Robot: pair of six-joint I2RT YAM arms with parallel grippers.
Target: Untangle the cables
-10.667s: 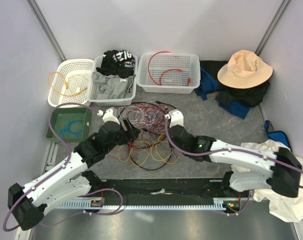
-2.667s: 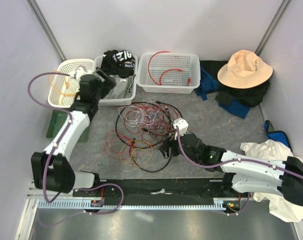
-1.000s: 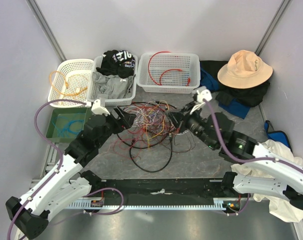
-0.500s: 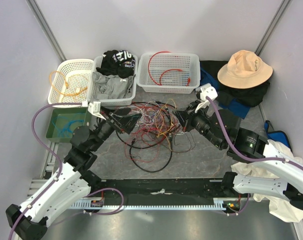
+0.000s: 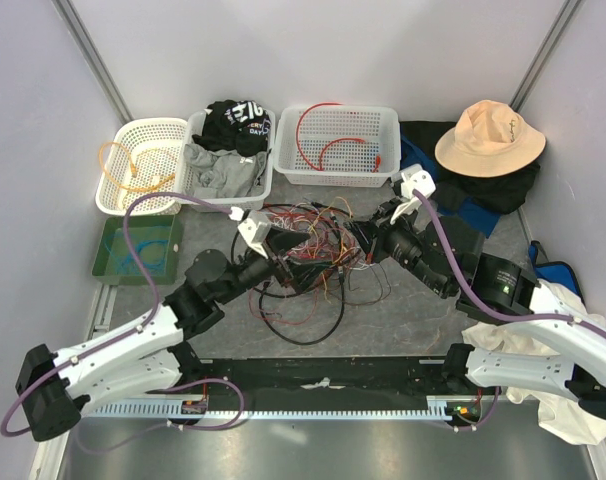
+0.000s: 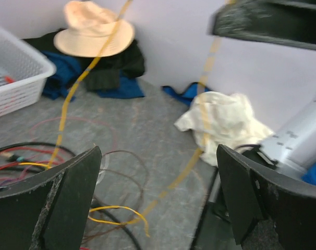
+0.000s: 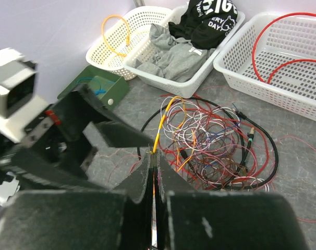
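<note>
The cables (image 5: 318,262) lie in a tangle of red, yellow, orange, white and black wires on the grey table (image 5: 403,315); the tangle also shows in the right wrist view (image 7: 210,138). My right gripper (image 5: 358,243) is shut on a thin yellow wire (image 7: 161,126) that rises from the tangle to its fingertips (image 7: 154,156). My left gripper (image 5: 291,252) is open, its jaws wide apart over the tangle's left side, close to the right gripper. In the left wrist view a blurred yellow wire (image 6: 74,96) crosses between the open fingers (image 6: 69,200).
Three white baskets stand at the back: one with an orange hose (image 5: 138,165), one with clothes (image 5: 228,165), one with a red cable (image 5: 338,145). A green tray (image 5: 138,250) is at the left. A hat (image 5: 488,137) and dark clothes lie back right, a white cloth (image 5: 573,400) front right.
My left gripper has swung right, above the tangle and close to the right gripper. The right gripper has risen, shut on the yellow wire.
</note>
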